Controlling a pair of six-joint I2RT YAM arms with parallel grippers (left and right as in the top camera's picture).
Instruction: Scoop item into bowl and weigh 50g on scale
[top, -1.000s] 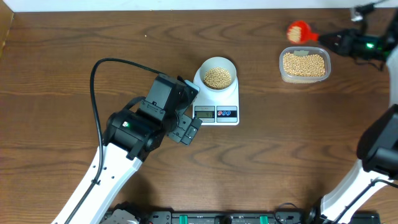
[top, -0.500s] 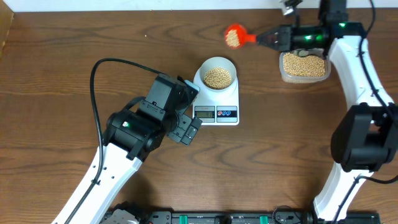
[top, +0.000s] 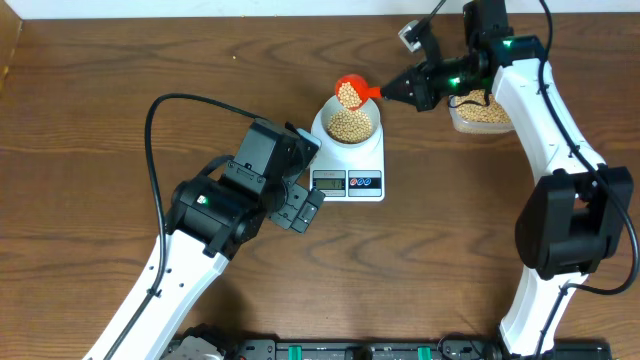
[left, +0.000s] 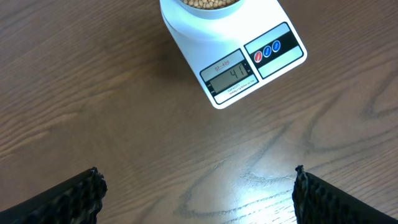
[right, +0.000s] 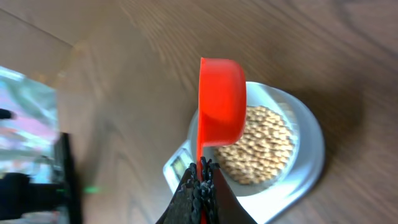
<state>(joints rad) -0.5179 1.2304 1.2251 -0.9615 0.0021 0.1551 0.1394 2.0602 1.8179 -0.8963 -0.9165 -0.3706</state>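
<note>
Right gripper (right: 200, 178) is clamping the handle of the red scoop (right: 221, 102), jaws closed tight on it. The scoop is hanging over the upper-left rim of the bowl (top: 371, 106) and is carrying beans (top: 349, 94). The bowl is sitting on the scale (left: 249, 37), just above frame centre in the overhead view, and is already holding a mound of beans. The clear tub (top: 486, 117) is lying at upper right, partly under the arm.

Left gripper (left: 199, 198) is hovering with fingers wide apart, holding nothing, and its camera is looking down at the display (left: 231, 76), which appears to be reading 41.

Judgement: you are topping up, and the shortfall is looking small. You should be rolling the wrist slowly so the beans are leaving a few at a time. Be keeping the scoop lip inside the rim without touching the bowl, since contact would be loading the scale. Be pausing between tips while the reading is settling. Round beans are likely to roll and bounce, so be pouring low.
</note>
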